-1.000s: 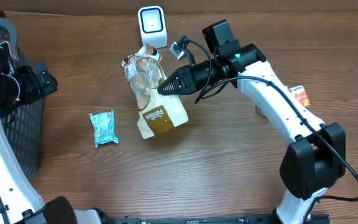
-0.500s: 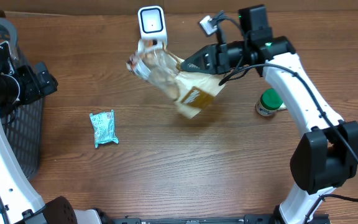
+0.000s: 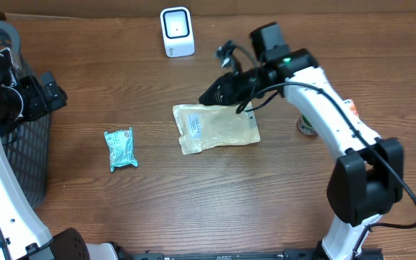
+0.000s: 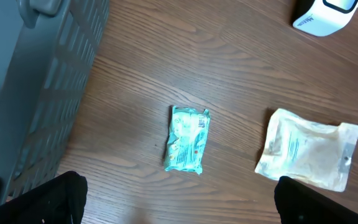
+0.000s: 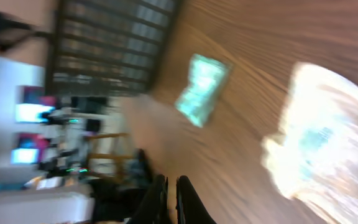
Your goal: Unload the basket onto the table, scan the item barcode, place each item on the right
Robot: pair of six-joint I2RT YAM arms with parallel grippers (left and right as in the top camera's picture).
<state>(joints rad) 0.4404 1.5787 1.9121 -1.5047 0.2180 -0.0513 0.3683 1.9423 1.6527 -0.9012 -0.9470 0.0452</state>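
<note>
Where the dark mesh basket (image 3: 31, 155) stands at the table's left side, the left gripper (image 4: 178, 186) hangs near it, fingers spread wide and empty. Rightward, a small teal foil packet (image 3: 120, 148) lies on the brown wooden table (image 3: 193, 209). The flat beige plastic pouch (image 3: 217, 128) lies beyond it, well apart from the white box-shaped scanner (image 3: 177, 32). The right gripper (image 3: 206, 98) hovers by the pouch's far edge, fingers pressed together on nothing visible.

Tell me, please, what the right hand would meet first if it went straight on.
Probably the table near the teal packet, ahead of the right hand; the pouch lies off to the right. Height unclear.
</note>
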